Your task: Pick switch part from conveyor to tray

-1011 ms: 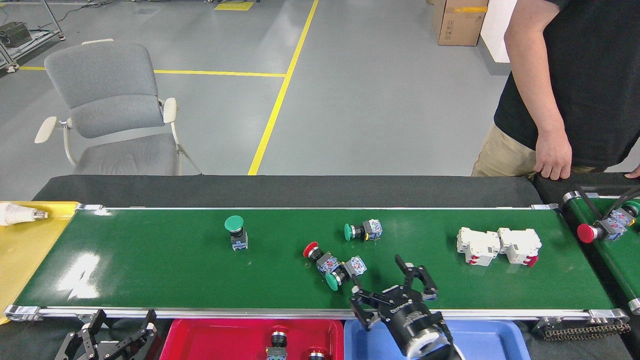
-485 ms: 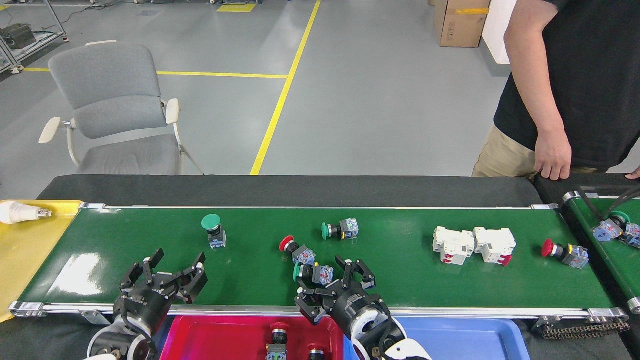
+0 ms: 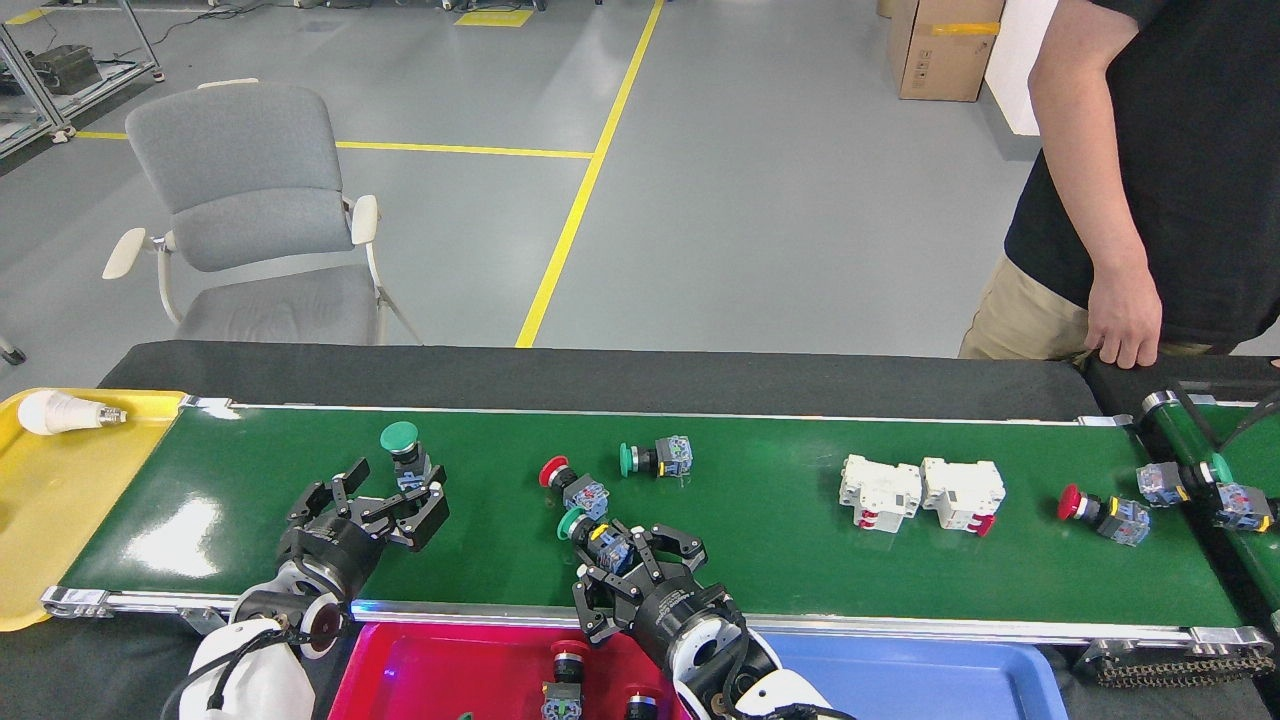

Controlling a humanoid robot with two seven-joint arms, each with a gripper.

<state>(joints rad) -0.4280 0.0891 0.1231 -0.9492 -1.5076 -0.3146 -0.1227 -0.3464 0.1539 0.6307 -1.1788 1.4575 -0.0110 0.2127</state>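
The conveyor [image 3: 780,540] carries several switch parts. A green-capped one [image 3: 402,445] stands upright just beyond my left gripper [image 3: 388,492], which is open and low over the belt. Another green-capped switch part [image 3: 592,533] lies at the fingertips of my right gripper [image 3: 638,562], which is open and partly around its body. A red-capped part [image 3: 567,482] and a green-capped part [image 3: 655,457] lie just behind it. Further right lies a second red-capped part [image 3: 1100,512]. Below the belt's near rail, the red tray [image 3: 450,670] holds switch parts [image 3: 565,675].
Two white breakers [image 3: 920,492] lie on the belt right of centre. A blue tray [image 3: 930,680] sits right of the red one; a yellow tray [image 3: 60,500] with a bulb [image 3: 65,412] at left. A person's hand [image 3: 1125,320] rests at the far right. More parts [image 3: 1215,495] ride the side belt.
The belt has carried all parts leftward. My left gripper came up onto the belt toward the upright green switch. My right gripper moved left to the lying green-capped part.
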